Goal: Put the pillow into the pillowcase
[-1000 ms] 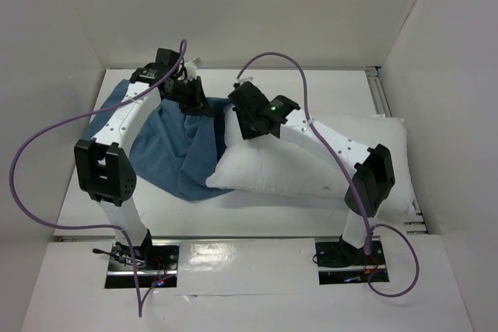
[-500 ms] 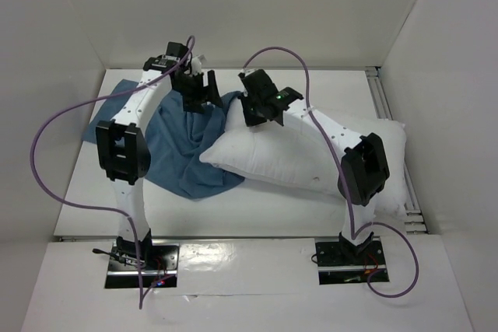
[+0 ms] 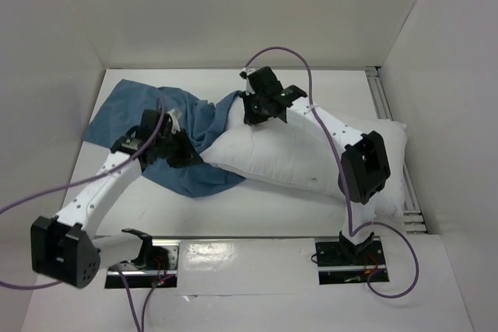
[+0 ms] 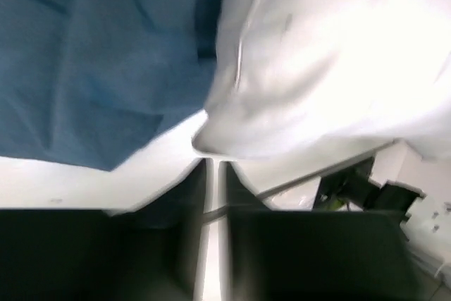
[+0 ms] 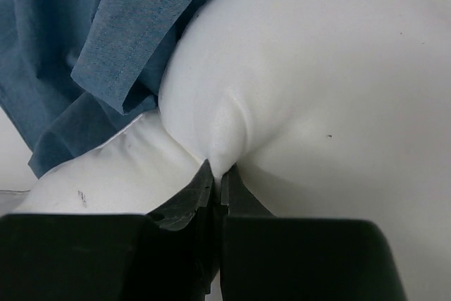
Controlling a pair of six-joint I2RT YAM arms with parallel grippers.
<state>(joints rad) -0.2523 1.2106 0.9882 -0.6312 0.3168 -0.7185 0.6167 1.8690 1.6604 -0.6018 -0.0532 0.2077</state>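
Nearest us, the left arm has swung down from its raised pose at the far side and now stretches low over the table [image 3: 257,215]. The left gripper [image 3: 177,152] sits at the near hem of the pillowcase [image 3: 128,110], just beside the pillow's left corner. Its jaws stand close with a thin slit between them, but the wrist view is smeared and we cannot tell whether they pinch cloth. We judge it is after a new hold on the opening, so the stuffing is barely begun. The pillow [image 3: 299,157] lies with its long axis across the table, right end at the right edge, left end angled toward the far-left cloth. Farther back, the right gripper [image 5: 218,174] is clamped on a fold of the pillow, beside a draped blue flap.
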